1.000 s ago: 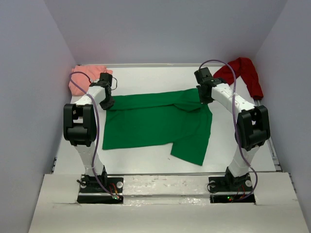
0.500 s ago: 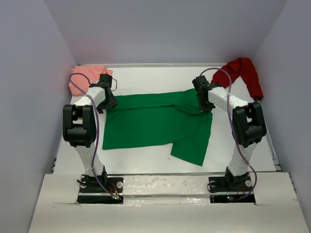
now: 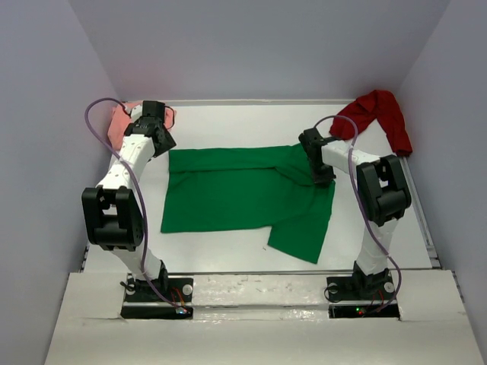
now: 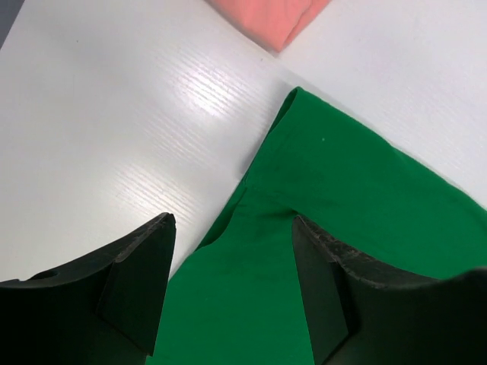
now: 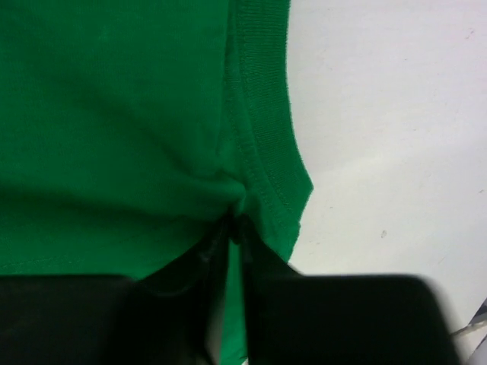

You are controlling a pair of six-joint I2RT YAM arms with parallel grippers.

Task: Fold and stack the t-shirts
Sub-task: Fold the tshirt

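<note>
Green shirt (image 3: 228, 190) is pinched at its right end by right hand (image 5: 237, 228); left hand (image 4: 232, 236) is spread above its left corner

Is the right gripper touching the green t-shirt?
Touching. The right wrist view shows the right gripper pinching the green t-shirt at its ribbed edge, cloth puckered between the fingertips.

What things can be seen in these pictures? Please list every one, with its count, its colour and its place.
green t-shirt: one, bright green, spread out at the table's middle, right part folded over
salmon-pink t-shirt: one, salmon-pink, bunched at the far left corner
dark red t-shirt: one, dark red, bunched at the far right corner
table: one, white, under all the shirts
arms: two, white and black, bases at the near edge
left tool: one, black, open above the green t-shirt's far left corner
right tool: one, black, pinching the green t-shirt's ribbed edge
</note>
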